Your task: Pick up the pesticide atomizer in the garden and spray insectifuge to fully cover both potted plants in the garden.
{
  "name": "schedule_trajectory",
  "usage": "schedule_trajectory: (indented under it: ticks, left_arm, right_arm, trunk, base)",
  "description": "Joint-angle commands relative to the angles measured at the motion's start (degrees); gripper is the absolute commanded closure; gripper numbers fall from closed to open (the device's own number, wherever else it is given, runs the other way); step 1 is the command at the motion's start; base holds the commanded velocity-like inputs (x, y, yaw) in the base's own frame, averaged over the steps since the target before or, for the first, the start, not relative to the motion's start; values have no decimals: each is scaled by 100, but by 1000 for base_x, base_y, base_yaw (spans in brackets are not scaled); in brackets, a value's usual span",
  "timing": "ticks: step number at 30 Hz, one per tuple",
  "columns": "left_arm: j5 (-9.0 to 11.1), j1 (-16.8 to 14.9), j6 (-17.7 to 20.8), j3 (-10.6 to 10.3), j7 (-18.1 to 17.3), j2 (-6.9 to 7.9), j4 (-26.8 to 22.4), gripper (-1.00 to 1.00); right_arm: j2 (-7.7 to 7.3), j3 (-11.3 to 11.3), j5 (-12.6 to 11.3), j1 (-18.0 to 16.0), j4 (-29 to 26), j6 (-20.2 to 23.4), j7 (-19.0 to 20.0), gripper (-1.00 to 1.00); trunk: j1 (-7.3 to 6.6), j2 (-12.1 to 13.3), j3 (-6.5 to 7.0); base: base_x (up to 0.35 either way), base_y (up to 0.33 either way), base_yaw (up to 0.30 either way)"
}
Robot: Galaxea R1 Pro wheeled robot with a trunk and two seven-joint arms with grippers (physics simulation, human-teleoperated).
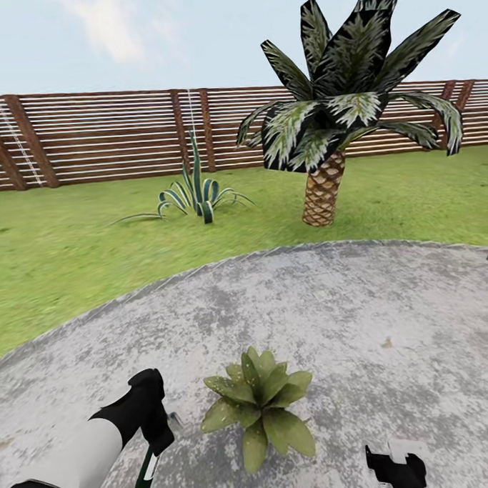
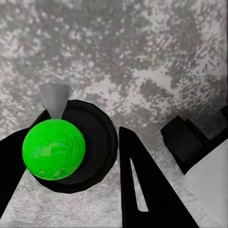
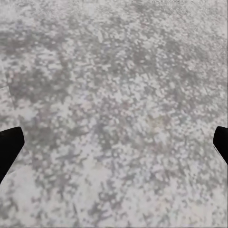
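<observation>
Grey stone patio (image 1: 362, 316) took up most of the foreground, w/ lawn (image 1: 52, 261) past its rim and a brown slatted fence (image 1: 102, 137) at 12 o'clock. One potted plant (image 1: 258, 404), a low rosette of broad speckled leaves, sat on the stone at about 6 o'clock from the palm (image 1: 337, 110), close in front of the robot. Striped agave (image 1: 197, 193) stood on the grass at 11 o'clock, well apart.

Left gripper (image 1: 155, 431) hung just beside the plant, at its 9 o'clock, clamped on the pesticide atomizer (image 1: 147, 472); the dark green bottle w/ white band hung down out of the grip toward the stone. From the left wrist cam the bottle showed end-on as a bright green round (image 2: 53, 149) between the dark fingers (image 2: 142, 190), w/ a pale grey cone beside it, prob. the nozzle.

Right gripper (image 1: 396, 468) sat low at 5 o'clock, jaws spread wide, nothing between them, patio beneath.

Judging by this, pickup looked done and spraying of the first plant was the step in hand. Next move would need the nozzle turned toward the leaves and swept over the whole rosette. Couldn't tell which way the nozzle faced rel. to the plant. Second plant wasn't placed from here, so that half was still open.
</observation>
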Motion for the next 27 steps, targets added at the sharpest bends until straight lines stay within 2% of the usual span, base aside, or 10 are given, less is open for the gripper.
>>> schedule_trajectory:
  ticks: [1, 6, 17, 22, 27]
  left_arm:
    - [-27, -6, 38, -22, -44, 0, -10, 100]
    - [-27, -10, 38, -15, -44, -6, -10, 100]
    - [-27, -4, 38, -15, -43, 18, 8, 100]
    - [-15, -2, 31, -8, 242, 3, 149, 100]
    - [30, -2, 29, -8, 296, -42, 156, 100]
  right_arm:
    - [0, -30, 61, -5, 9, -19, -29, -100]
    - [-8, -34, 56, -7, 0, -19, -29, -100]
    - [-9, -34, 55, -7, -4, -19, -29, -100]
    - [-13, -34, 52, -8, -9, -19, -29, -100]
    - [-17, -34, 52, -9, -9, -19, -29, -100]
  trunk:
    - [-1, -2, -5]
    - [-1, -2, -5]
    - [-1, -2, -5]
    - [-1, -2, -5]
    - [-1, -2, -5]
  base:
    - [-58, -267, 278]
    - [-129, -152, 278]
    - [2, -5, 277]
    - [201, -129, 68]
    - [209, -196, 2]
